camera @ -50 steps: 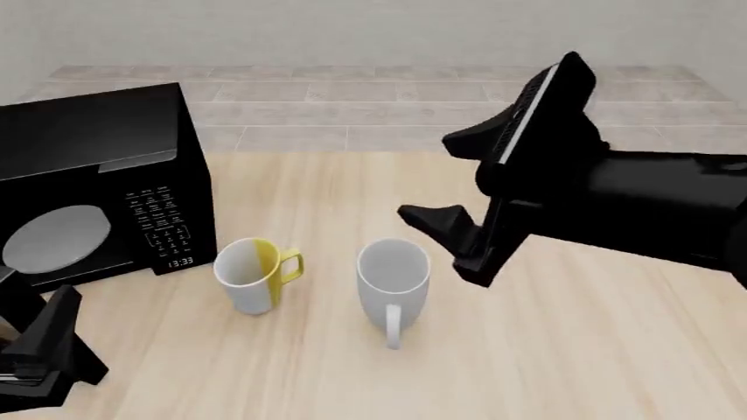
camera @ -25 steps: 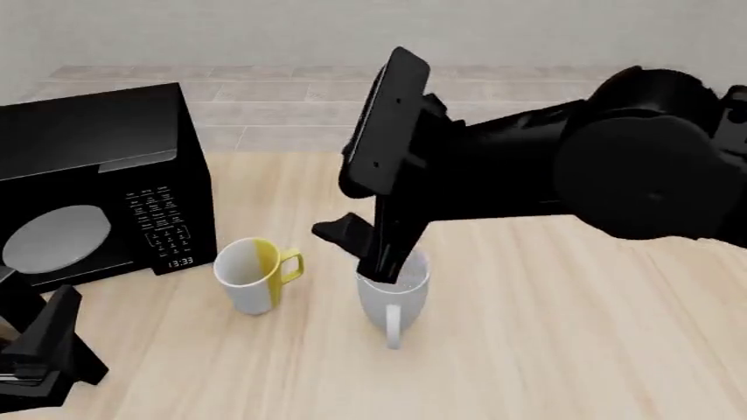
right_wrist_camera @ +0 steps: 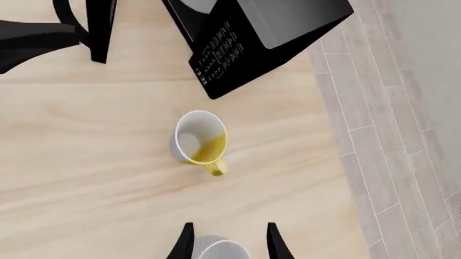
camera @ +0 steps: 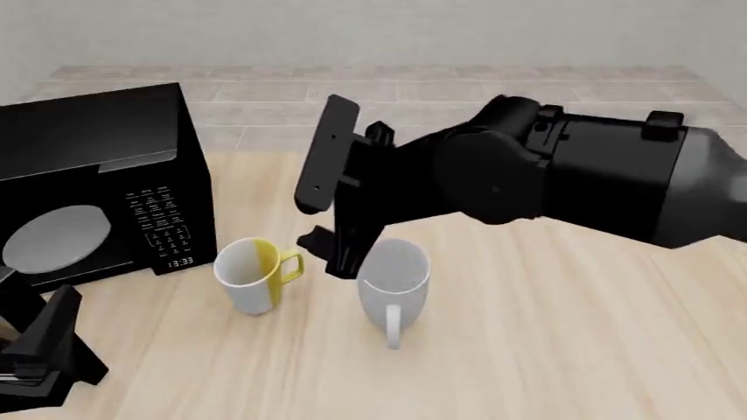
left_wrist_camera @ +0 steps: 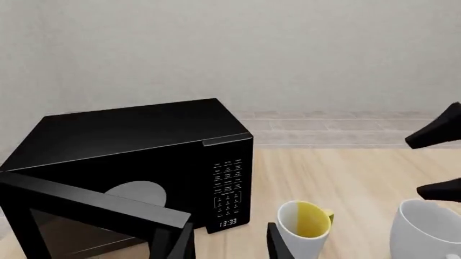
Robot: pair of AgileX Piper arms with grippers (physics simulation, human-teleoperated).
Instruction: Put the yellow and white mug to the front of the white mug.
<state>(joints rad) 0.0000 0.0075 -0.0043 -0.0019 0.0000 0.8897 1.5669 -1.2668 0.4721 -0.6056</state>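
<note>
The yellow and white mug [camera: 254, 273] stands upright on the table just right of the microwave, its yellow handle turned toward the white mug [camera: 394, 276]. It also shows as the small mug [right_wrist_camera: 200, 143] in the right wrist view and the half-yellow mug [left_wrist_camera: 306, 226] in the left wrist view. My right gripper [camera: 329, 254] hangs open above the gap between the two mugs, over the white mug's left rim [right_wrist_camera: 223, 251], holding nothing. My left gripper [camera: 47, 350] rests open at the front left corner, apart from both mugs.
A black microwave [camera: 94, 184] stands at the left with its door [left_wrist_camera: 86, 208] swung open toward my left gripper [left_wrist_camera: 230, 245]. Bare wooden table [camera: 561, 350] lies in front of and right of the white mug. The big right arm [camera: 561, 175] spans the table's middle right.
My right arm has swung leftward across the table, from right of the white mug to over its left rim near the yellow and white mug. Left arm and both mugs stayed put.
</note>
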